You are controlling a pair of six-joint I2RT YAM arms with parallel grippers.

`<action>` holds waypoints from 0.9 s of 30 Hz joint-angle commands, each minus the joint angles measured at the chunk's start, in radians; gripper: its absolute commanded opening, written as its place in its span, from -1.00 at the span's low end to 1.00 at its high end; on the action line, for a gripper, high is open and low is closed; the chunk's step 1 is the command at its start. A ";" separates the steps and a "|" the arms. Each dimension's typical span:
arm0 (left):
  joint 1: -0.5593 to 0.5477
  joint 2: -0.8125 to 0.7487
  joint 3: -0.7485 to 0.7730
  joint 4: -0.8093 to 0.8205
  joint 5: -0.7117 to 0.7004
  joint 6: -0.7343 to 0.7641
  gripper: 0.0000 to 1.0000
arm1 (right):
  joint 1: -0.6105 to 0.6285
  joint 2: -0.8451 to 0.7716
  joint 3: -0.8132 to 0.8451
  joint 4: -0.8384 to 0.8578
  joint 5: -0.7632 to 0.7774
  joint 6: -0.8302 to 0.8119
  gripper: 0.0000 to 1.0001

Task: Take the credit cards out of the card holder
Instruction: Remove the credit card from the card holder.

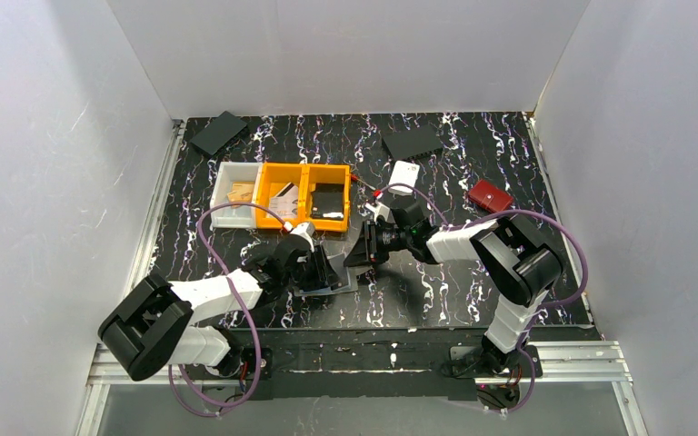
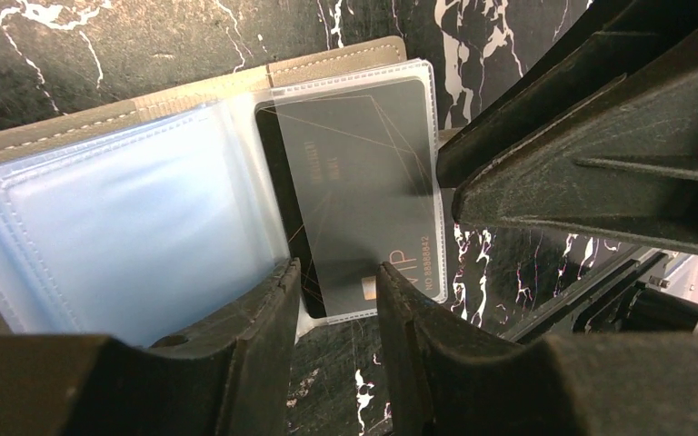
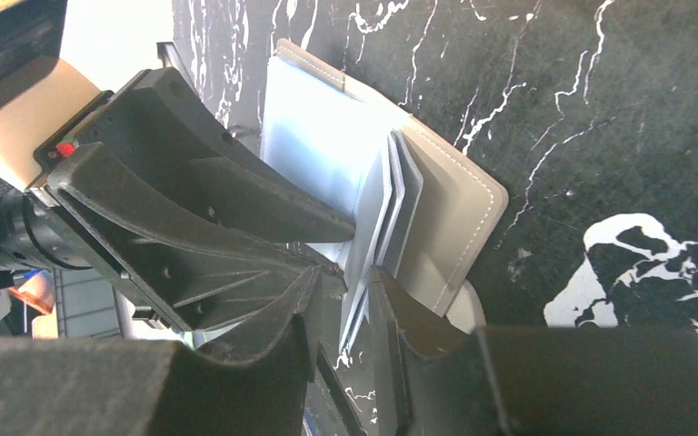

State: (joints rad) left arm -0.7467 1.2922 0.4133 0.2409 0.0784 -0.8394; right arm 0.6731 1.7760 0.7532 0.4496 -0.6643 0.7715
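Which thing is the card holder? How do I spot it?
On the black marbled table, look just in front of the orange bins, where the left gripper and right gripper meet. The card holder lies open there: greyish-tan outside with clear, pale blue pockets inside, unlike the red wallet and white case farther back.

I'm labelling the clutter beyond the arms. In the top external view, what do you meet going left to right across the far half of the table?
white bin → orange double bin → small white case → red wallet. Left out for overlap: left black pad, right black pad.
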 commanded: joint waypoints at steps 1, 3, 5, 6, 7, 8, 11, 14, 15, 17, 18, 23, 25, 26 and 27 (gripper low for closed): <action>0.006 0.005 -0.035 -0.033 0.024 -0.009 -0.25 | 0.003 0.018 -0.014 0.057 -0.049 0.022 -0.33; 0.010 -0.002 -0.042 -0.025 0.029 -0.016 -0.19 | 0.003 0.020 -0.013 0.053 -0.047 0.017 -0.33; 0.015 -0.010 -0.048 -0.014 0.037 -0.023 -0.11 | 0.002 0.024 -0.005 0.028 -0.040 0.000 -0.32; 0.016 -0.014 -0.053 -0.009 0.041 -0.025 -0.04 | 0.003 0.028 -0.003 0.021 -0.040 -0.003 -0.31; 0.018 -0.019 -0.055 -0.002 0.046 -0.028 0.02 | 0.003 0.031 -0.002 0.020 -0.039 -0.004 -0.31; 0.020 -0.023 -0.058 0.004 0.050 -0.028 0.09 | 0.003 0.032 -0.002 0.020 -0.040 -0.004 -0.31; 0.020 -0.025 -0.058 0.013 0.063 -0.029 0.27 | 0.003 0.036 0.000 0.021 -0.044 -0.002 -0.31; 0.020 -0.010 -0.052 0.017 0.079 -0.027 0.43 | 0.003 0.037 -0.001 0.029 -0.054 0.006 -0.32; 0.020 -0.003 -0.048 0.017 0.084 -0.027 0.45 | 0.003 0.037 -0.003 0.039 -0.057 0.012 -0.32; 0.020 0.017 -0.043 0.017 0.093 -0.024 0.46 | 0.003 0.037 -0.008 0.062 -0.070 0.030 -0.33; 0.020 0.024 -0.040 0.017 0.095 -0.024 0.47 | 0.003 0.037 -0.011 0.071 -0.075 0.037 -0.34; 0.020 0.047 -0.037 0.015 0.089 -0.028 0.45 | 0.003 0.040 -0.016 0.103 -0.093 0.059 -0.36; 0.020 0.046 -0.040 0.015 0.081 -0.033 0.42 | 0.002 0.042 -0.016 0.107 -0.097 0.062 -0.37; 0.020 0.046 -0.041 0.015 0.077 -0.033 0.41 | 0.002 0.044 -0.015 0.107 -0.099 0.063 -0.38; 0.022 0.047 -0.041 0.015 0.075 -0.034 0.39 | 0.002 0.046 -0.015 0.107 -0.098 0.063 -0.38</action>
State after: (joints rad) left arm -0.7219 1.2930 0.3920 0.3397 0.1738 -0.8818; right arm 0.6621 1.8019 0.7475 0.5236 -0.7151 0.8177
